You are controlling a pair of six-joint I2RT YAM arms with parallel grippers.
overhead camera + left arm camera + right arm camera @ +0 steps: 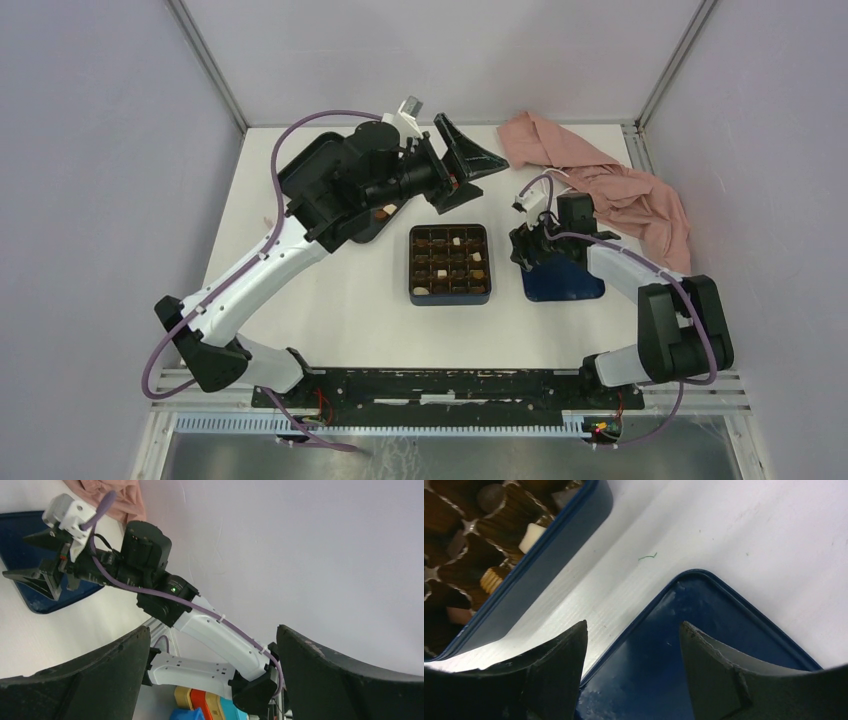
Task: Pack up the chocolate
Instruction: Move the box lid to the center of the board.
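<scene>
The chocolate [452, 262] lies as small brown and cream pieces in the grid of the dark blue box [449, 294] at the table's middle. It also shows in the right wrist view [530, 535]. Brown and cream pieces lie in the black tray [305, 170] at the back left. My left gripper [468, 165] is open and empty, raised behind the box, its fingers [75, 680] wide apart. My right gripper [527, 250] is open and empty, low over the left corner of the flat blue lid [565, 283], which also shows in the right wrist view [674, 650].
A pink cloth [615, 180] lies crumpled at the back right, close behind my right arm. The left arm stretches over the black tray. Grey walls close in the table at the back and sides. The box's wall [549, 555] stands a short way left of the lid.
</scene>
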